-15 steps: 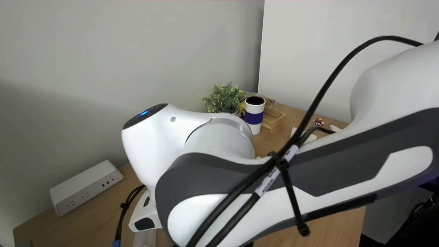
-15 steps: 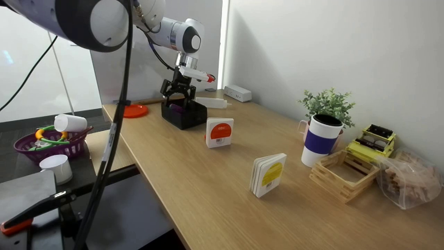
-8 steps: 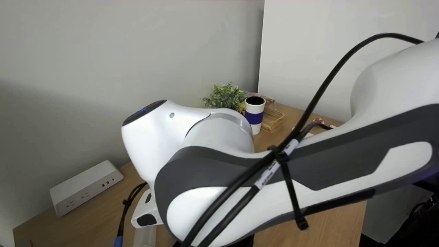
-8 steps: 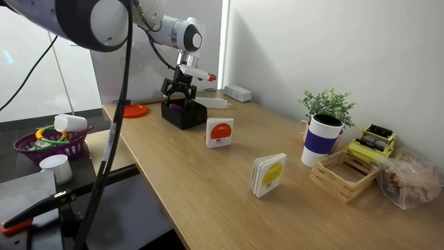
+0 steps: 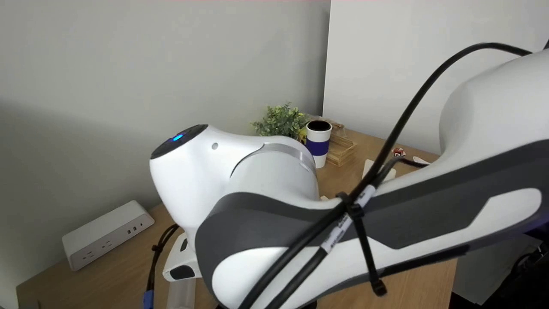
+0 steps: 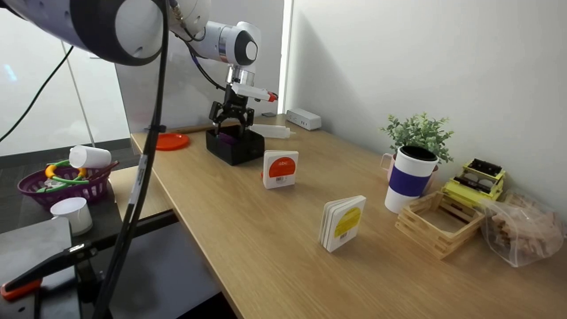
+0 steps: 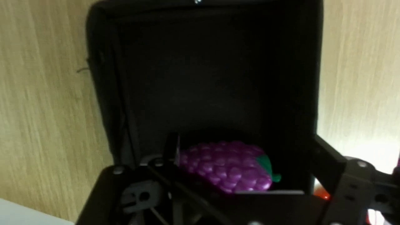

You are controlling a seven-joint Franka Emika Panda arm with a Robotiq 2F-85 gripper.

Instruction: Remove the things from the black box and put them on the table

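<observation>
Jaws spread wide, the gripper (image 6: 229,132) hangs over the black box (image 6: 234,150), and there, inside, between those jaws in the wrist view, lies the purple fruit (image 7: 229,167)! Out on the counter (image 6: 230,208), a red-orange thing (image 6: 262,175) peeks past the white booklet (image 6: 280,169).

Can see toy fruit (image 7: 228,165) in the box (image 6: 246,153) below the jaws; in an exterior view, plate (image 6: 172,142) to their left on the desk (image 6: 266,243), bottle (image 6: 269,131) right, book (image 6: 280,170) front right.
</observation>
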